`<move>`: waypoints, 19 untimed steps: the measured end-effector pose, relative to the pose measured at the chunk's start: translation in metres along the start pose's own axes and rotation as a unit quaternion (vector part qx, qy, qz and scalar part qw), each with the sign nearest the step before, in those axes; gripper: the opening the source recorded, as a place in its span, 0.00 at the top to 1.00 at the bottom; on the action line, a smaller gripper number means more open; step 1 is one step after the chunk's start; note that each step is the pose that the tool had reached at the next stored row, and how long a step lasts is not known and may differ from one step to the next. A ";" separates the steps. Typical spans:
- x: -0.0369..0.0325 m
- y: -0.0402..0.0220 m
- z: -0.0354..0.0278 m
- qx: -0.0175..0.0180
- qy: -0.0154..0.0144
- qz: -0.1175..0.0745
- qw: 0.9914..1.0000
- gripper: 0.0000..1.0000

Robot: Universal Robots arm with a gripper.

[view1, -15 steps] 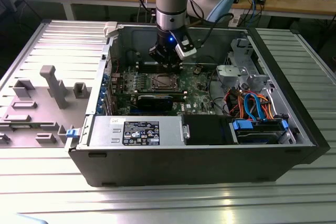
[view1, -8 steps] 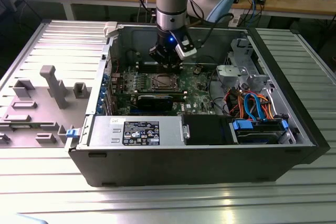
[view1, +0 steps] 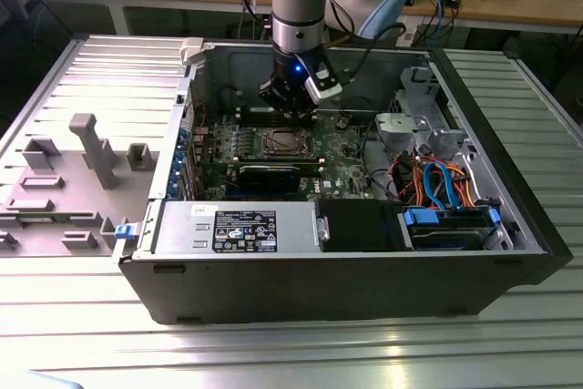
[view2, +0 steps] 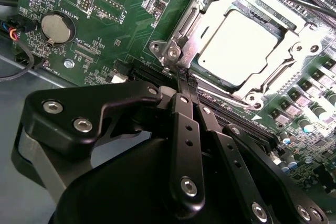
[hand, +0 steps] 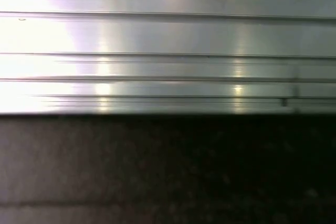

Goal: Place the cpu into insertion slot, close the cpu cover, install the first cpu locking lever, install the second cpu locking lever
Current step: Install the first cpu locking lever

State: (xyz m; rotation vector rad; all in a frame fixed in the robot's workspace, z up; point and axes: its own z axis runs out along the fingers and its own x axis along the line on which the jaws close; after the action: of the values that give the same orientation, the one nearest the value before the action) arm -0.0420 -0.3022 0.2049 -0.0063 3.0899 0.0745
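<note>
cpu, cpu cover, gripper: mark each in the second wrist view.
cpu (view2: 239,45), second wrist view, middle of its bright metal top.
cpu cover (view2: 286,64), second wrist view, silver frame edge beside the chip.
gripper (view2: 184,80), second wrist view, tips of the fingers at the socket corner.

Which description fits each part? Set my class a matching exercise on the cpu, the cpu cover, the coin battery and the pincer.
Column one:
1. cpu
2. cpu cover
3. coin battery
4. pincer

Column two:
A. black, tips together at the frame's corner
B. round, silver, set on the green board
C. silver frame lying flat around the chip
D. pale square showing through the frame's window

Pairs: 1-D, 2-C, 3-B, 4-A
</note>
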 end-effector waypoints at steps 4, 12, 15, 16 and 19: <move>-0.0001 0.0001 -0.0023 0.000 0.000 0.000 1.000 0.89; -0.0001 0.0000 -0.0027 0.000 0.000 0.000 1.000 0.89; -0.0001 0.0000 -0.0024 0.001 0.000 0.000 1.000 0.89; -0.0001 0.0001 -0.0021 0.001 0.000 0.000 1.000 0.89; 0.0000 0.0000 -0.0012 0.002 0.000 0.000 1.000 0.89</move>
State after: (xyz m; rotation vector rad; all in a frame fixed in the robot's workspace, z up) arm -0.0421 -0.3022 0.2061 -0.0066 3.0904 0.0672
